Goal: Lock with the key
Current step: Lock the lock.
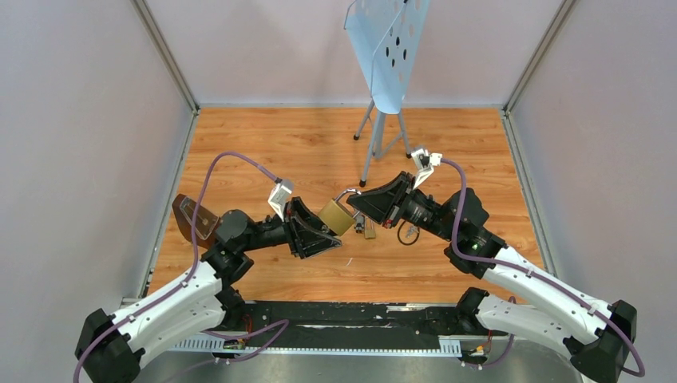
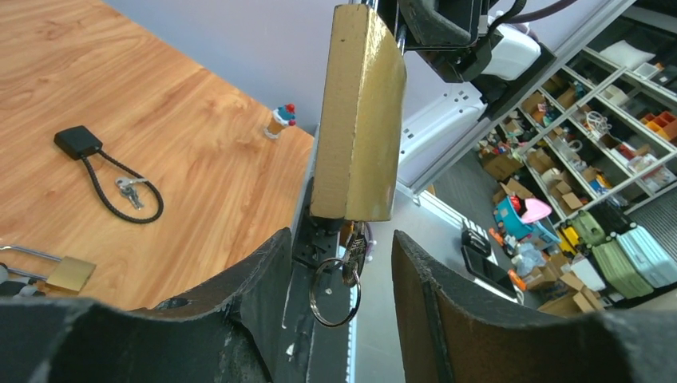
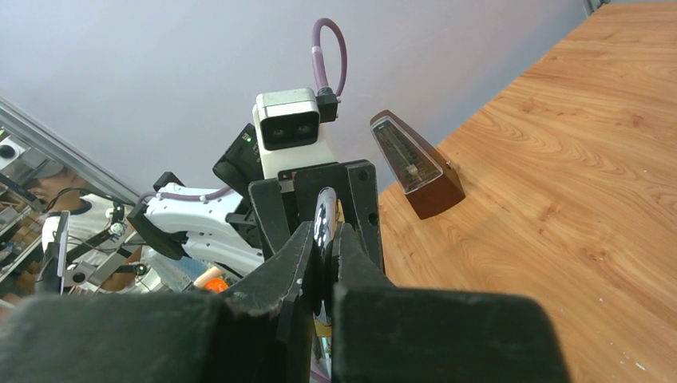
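Note:
A large brass padlock (image 1: 337,216) hangs in the air between the two arms. My right gripper (image 1: 357,199) is shut on its silver shackle (image 3: 325,217), which shows pinched between the black fingers in the right wrist view. In the left wrist view the padlock (image 2: 357,120) hangs upright, and the key (image 2: 354,251) sticks out of its underside with a split ring (image 2: 334,291) dangling from it. My left gripper (image 2: 341,239) stands open just below the padlock. One finger is on each side of the key, and neither touches it.
A brown metronome (image 1: 194,217) stands at the left table edge behind my left arm. A blue perforated stand (image 1: 387,56) on thin legs is at the back. A black cable lock with keys (image 2: 104,171) and a small brass padlock (image 2: 68,273) lie on the wood under the right arm.

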Robot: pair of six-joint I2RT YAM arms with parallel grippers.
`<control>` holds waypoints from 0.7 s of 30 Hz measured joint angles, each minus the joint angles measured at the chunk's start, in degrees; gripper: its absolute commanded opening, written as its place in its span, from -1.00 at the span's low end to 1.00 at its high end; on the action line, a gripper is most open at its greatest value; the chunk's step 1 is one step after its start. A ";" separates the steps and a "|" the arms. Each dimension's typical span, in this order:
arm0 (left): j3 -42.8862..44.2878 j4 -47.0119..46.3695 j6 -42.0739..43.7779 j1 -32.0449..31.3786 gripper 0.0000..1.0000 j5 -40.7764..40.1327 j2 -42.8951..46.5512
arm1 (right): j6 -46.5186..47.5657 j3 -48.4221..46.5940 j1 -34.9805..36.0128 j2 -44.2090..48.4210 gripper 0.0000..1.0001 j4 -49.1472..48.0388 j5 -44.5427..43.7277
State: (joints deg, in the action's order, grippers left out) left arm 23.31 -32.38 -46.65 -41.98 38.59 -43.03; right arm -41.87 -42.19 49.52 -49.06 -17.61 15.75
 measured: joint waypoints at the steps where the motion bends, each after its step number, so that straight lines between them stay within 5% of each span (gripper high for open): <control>1: 0.09 0.83 0.59 0.00 0.20 0.00 0.42 | 0.11 0.00 0.00 0.00 -1.00 0.00 0.26; 6: 2.10 7.80 4.22 0.48 0.25 -0.09 3.48 | 0.96 0.00 0.00 0.33 -1.00 0.57 1.44; 15: 5.66 11.89 6.93 0.83 -0.11 1.42 2.05 | 2.38 0.00 -0.11 0.52 -1.00 0.70 4.22; 21: 6.10 13.11 7.15 0.85 -0.12 2.51 1.14 | 2.91 0.00 -0.22 0.50 -1.00 1.25 4.31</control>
State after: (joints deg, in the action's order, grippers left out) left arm 29.41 -19.27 -39.51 -41.12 41.10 -41.89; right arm -38.96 -42.19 49.30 -48.56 -16.36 20.05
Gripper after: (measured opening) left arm 0.439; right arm 0.058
